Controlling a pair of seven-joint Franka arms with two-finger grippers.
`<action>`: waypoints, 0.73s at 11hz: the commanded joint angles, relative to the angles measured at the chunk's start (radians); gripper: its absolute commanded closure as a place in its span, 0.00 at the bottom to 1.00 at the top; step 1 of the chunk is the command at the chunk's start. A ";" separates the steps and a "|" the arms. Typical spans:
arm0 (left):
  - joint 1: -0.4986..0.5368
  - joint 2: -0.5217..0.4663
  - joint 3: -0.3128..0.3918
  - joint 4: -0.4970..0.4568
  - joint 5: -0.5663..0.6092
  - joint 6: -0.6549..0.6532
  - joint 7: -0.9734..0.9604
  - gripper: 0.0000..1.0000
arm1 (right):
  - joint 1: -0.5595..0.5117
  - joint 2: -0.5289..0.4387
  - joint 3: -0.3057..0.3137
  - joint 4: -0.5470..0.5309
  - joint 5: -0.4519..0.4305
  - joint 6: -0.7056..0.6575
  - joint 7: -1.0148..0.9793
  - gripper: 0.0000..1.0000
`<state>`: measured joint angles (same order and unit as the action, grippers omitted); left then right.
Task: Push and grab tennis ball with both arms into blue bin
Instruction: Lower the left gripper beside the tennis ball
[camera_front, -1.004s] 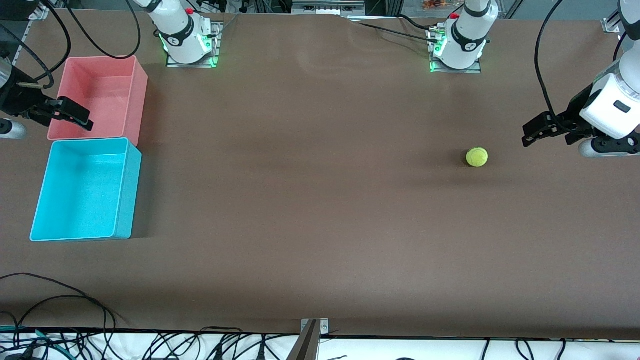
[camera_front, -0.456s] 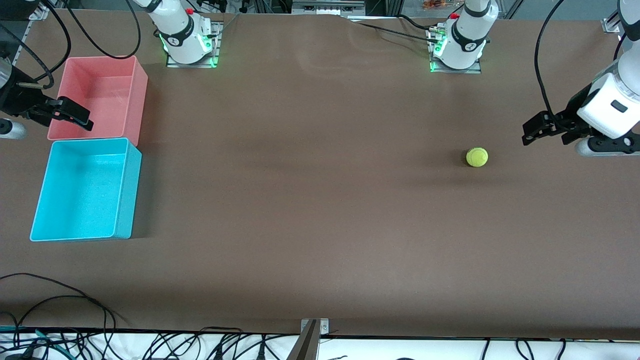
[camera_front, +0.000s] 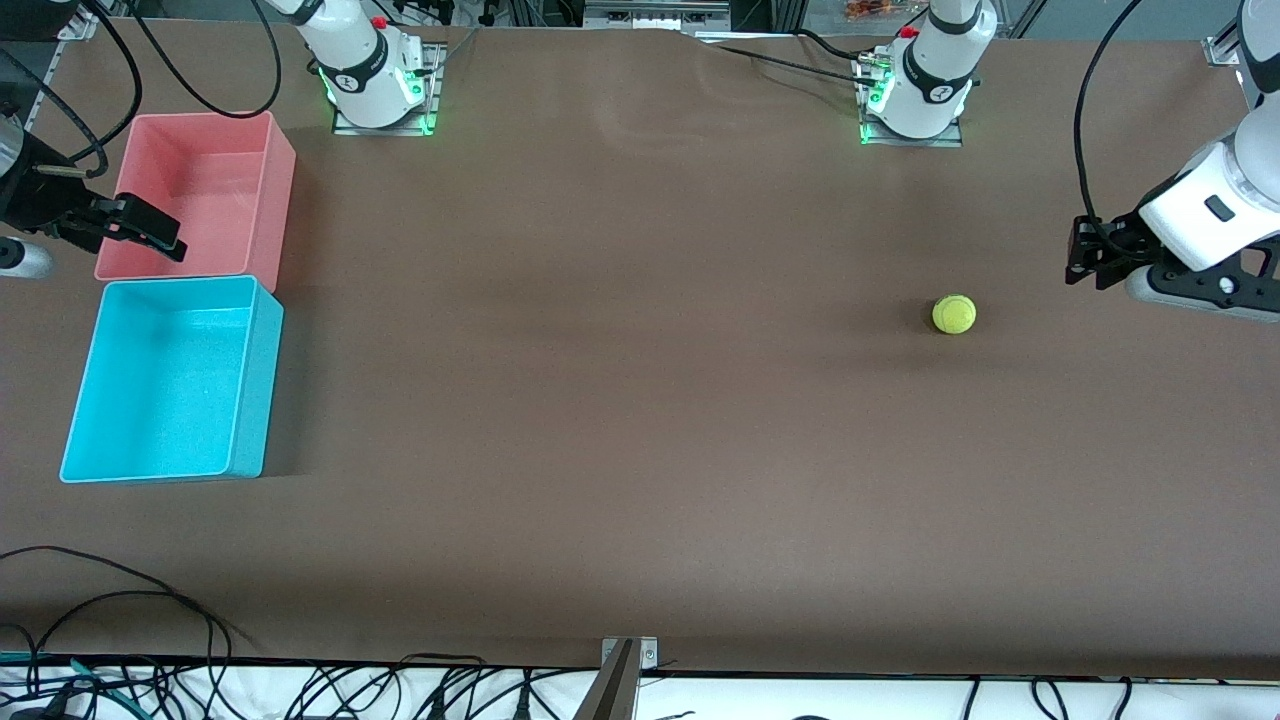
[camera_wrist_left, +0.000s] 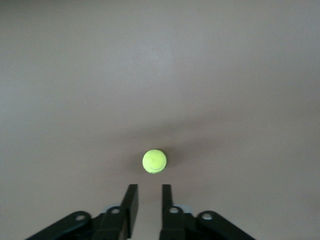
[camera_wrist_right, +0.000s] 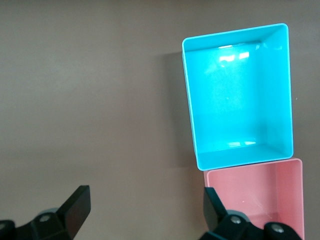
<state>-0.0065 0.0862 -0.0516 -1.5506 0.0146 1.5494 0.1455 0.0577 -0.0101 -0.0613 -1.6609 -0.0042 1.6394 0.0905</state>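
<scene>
The tennis ball (camera_front: 954, 314) lies on the brown table toward the left arm's end. It also shows in the left wrist view (camera_wrist_left: 154, 161), just ahead of the fingertips. My left gripper (camera_front: 1078, 262) hovers beside the ball, clear of it, its jaws (camera_wrist_left: 149, 186) a narrow gap apart with nothing between them. The blue bin (camera_front: 250, 380) stands at the right arm's end, nearer the front camera than the pink bin. My right gripper (camera_front: 160, 240) hangs wide open and empty over the pink bin's edge; its wrist view (camera_wrist_right: 146, 195) shows the blue bin (camera_wrist_right: 189, 100) with nothing in it.
The pink bin (camera_front: 280, 190) touches the blue bin's farther side and also shows in the right wrist view (camera_wrist_right: 250, 172). A wide stretch of bare table lies between the ball and the bins. Cables hang along the table's front edge (camera_front: 120, 600).
My left gripper has turned and drawn back a little toward the left arm's end of the table. The ball and the right arm have not moved.
</scene>
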 joint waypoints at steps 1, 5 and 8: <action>0.039 0.001 -0.004 -0.031 0.048 0.006 0.335 1.00 | -0.002 -0.002 -0.002 0.015 0.012 -0.007 -0.006 0.00; 0.052 -0.026 -0.013 -0.141 0.128 0.099 0.599 1.00 | -0.002 -0.002 0.000 0.016 0.004 -0.009 -0.017 0.00; 0.123 -0.048 -0.014 -0.262 0.073 0.224 0.885 1.00 | -0.002 -0.002 -0.002 0.030 0.012 -0.015 -0.006 0.00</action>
<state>0.0555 0.0895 -0.0548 -1.6978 0.1173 1.6971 0.8328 0.0575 -0.0109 -0.0617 -1.6541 -0.0043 1.6396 0.0904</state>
